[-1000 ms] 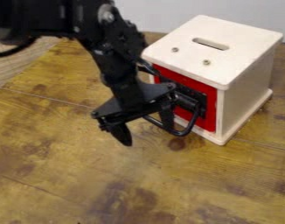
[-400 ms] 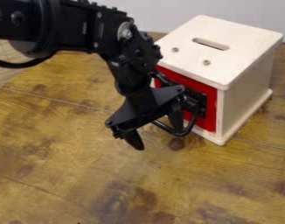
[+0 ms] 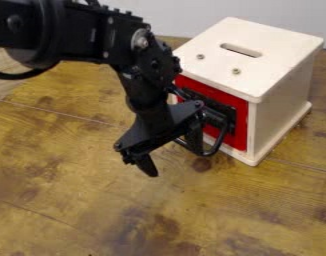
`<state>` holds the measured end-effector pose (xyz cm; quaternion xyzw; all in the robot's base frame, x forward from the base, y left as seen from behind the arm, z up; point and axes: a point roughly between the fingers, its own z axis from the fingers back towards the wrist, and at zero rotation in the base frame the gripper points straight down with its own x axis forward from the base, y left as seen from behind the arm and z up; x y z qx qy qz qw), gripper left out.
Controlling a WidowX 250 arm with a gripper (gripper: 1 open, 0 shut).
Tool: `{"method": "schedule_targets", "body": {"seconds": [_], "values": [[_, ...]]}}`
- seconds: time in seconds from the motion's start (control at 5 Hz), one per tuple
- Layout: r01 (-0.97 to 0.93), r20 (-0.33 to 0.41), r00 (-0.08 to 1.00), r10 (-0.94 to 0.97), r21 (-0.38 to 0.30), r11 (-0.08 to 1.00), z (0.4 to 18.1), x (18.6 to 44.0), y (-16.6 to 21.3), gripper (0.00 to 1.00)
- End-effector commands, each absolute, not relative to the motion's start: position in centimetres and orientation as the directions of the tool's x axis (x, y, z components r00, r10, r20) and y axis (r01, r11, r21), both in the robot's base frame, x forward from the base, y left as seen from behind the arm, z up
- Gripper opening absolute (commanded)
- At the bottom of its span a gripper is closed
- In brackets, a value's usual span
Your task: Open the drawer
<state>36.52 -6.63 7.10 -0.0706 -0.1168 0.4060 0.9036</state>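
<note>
On the worn wooden table, the black gripper points steeply down with its jaws spread wide, holding nothing. Just right of it sits the red drawer, its black loop handle beside the jaws, set in the cream wooden cube.

Drawer was red-fronted with a black rectangular panel and a large black loop handle sticking out low at the front. It sat in the cream cube, about flush, partly hidden.
</note>
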Motion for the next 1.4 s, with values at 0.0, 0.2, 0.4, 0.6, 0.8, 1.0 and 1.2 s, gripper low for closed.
{"method": "schedule_targets", "body": {"seconds": [0.0,0.2,0.4,0.6,0.8,1.0,1.2], "values": [[-0.723,0.197,0.601,0.775,-0.279,0.632,10.8,37.7,-5.5,1.0],[-0.733,0.192,0.591,0.784,-0.278,0.621,10.2,38.1,-6.2,1.0],[-0.74,0.188,0.584,0.79,-0.276,0.613,9.5,38.0,-6.9,1.0],[-0.769,0.189,0.546,0.816,-0.273,0.578,9.0,37.8,-7.1,1.0],[-0.794,0.189,0.512,0.838,-0.268,0.545,8.5,37.4,-7.4,1.0],[-0.802,0.191,0.502,0.843,-0.261,0.537,7.6,37.1,-7.3,1.0],[-0.795,0.193,0.517,0.834,-0.254,0.551,6.5,37.0,-6.2,1.0]]}}
